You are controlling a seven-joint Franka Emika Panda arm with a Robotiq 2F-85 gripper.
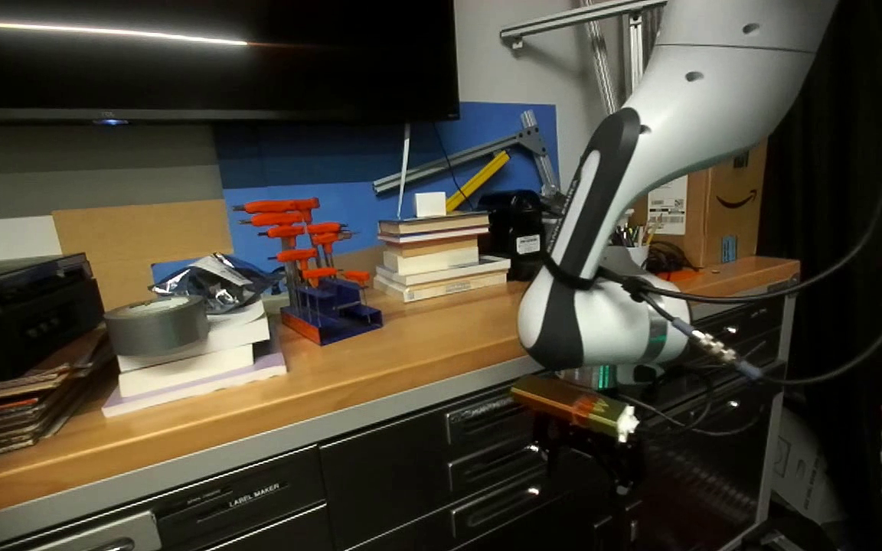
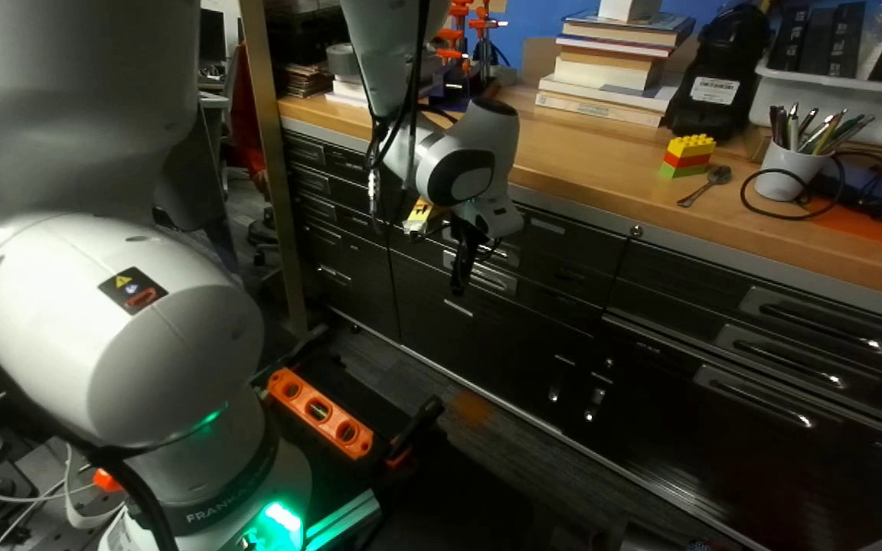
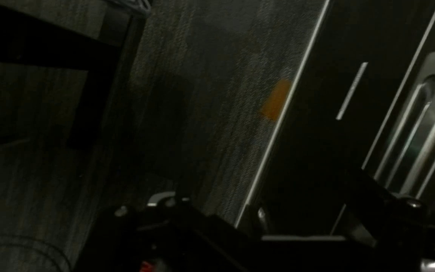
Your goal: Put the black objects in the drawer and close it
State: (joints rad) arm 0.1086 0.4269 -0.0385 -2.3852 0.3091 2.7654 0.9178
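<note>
My gripper (image 1: 590, 463) hangs in front of the dark cabinet (image 1: 380, 474), below the worktop's edge. In an exterior view the gripper (image 2: 458, 282) points down before a metal drawer handle (image 2: 487, 274). The wrist view shows the gripper (image 3: 296, 211) open, its dark fingers wide apart and nothing between them. Beyond them lie a cabinet front (image 3: 315, 158) and the floor. Every drawer front I can see stands shut; which one is the drawer of the task I cannot tell. The black objects cannot be made out; they are hidden or out of view.
On the wooden worktop (image 1: 441, 329) stand book stacks (image 1: 441, 260), a rack of orange-handled tools (image 1: 318, 306), a tape roll (image 1: 156, 325), a bulky black device (image 2: 717, 76), toy bricks (image 2: 687, 155), a spoon (image 2: 705, 186) and a pen cup (image 2: 789, 170). An orange level (image 2: 318, 412) lies by the robot's base.
</note>
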